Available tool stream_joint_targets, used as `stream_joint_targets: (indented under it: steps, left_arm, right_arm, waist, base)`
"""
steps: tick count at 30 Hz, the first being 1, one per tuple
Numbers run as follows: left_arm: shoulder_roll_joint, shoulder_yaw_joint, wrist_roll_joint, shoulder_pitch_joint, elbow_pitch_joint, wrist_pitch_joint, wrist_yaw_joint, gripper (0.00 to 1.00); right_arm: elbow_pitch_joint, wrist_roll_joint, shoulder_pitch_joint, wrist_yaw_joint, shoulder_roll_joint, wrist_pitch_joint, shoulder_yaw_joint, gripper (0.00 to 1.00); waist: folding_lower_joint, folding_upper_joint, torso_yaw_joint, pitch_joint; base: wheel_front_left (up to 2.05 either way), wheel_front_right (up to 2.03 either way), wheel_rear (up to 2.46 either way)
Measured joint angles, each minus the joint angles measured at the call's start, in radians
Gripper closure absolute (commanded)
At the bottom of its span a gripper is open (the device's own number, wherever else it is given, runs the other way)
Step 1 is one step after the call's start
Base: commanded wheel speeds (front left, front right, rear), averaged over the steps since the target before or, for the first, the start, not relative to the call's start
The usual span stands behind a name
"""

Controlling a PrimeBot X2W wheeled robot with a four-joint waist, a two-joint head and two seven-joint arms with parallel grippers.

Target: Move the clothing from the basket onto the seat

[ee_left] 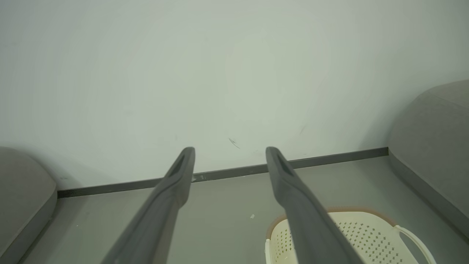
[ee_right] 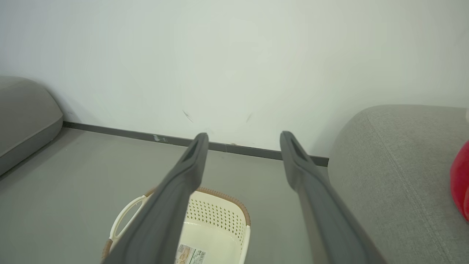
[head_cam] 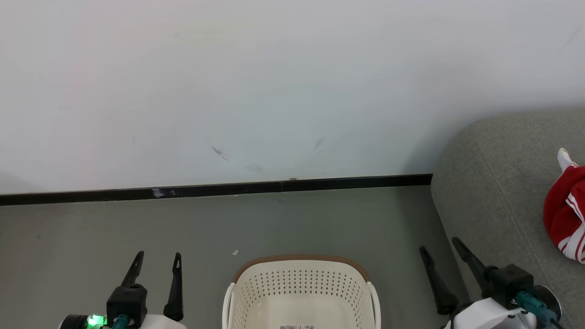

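Observation:
The cream perforated basket (head_cam: pixel 299 292) with a brown rim stands on the floor at the bottom centre, its paper label showing on the bare bottom. Red clothing with white stripes (head_cam: pixel 566 212) lies on the grey seat (head_cam: pixel 498 183) at the far right. My left gripper (head_cam: pixel 156 259) hangs open to the left of the basket, nothing between its fingers. My right gripper (head_cam: pixel 441 249) is open between the basket and the seat's edge, holding nothing. The right wrist view shows the basket (ee_right: pixel 216 223), the seat (ee_right: pixel 395 172) and a sliver of red clothing (ee_right: pixel 461 179).
A white wall with a dark skirting board (head_cam: pixel 215 188) runs behind the grey floor (head_cam: pixel 274 224). A second grey cushion (ee_left: pixel 22 198) sits at the left in the wrist views. A small white scrap (head_cam: pixel 235 252) lies on the floor.

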Motion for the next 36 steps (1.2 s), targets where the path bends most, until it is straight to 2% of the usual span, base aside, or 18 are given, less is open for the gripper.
stream_joint_targets:
  steps: [21,22,28,36]
  left_arm:
    - [-0.011,-0.001,0.001,-0.031,0.012,0.0,0.002,0.0]
    - [-0.013,0.0,0.001,-0.031,0.013,0.0,0.002,1.0]
    - [-0.047,-0.016,-0.003,0.022,0.062,0.0,0.0,1.0]
    - [-0.055,0.01,-0.081,0.026,0.059,0.023,-0.026,1.0]
  right_arm:
    - [-0.026,0.019,0.033,0.0,0.001,0.017,0.001,0.0]
    - [-0.027,0.02,0.034,0.0,0.001,0.019,0.001,1.0]
    - [0.029,0.021,0.064,-0.002,0.012,0.019,0.007,1.0]
    - [0.01,0.098,0.081,-0.002,0.013,0.018,0.028,1.0]
  waist:
    - [0.0,0.0,0.009,0.002]
    - [0.0,0.0,0.01,0.002]
    - [0.0,0.0,0.01,0.002]
    - [0.0,0.0,0.007,0.004]
  base:
    - [0.0,0.0,0.0]
    - [0.0,0.0,0.0]
    - [0.0,0.0,0.0]
    - [0.0,0.0,0.0]
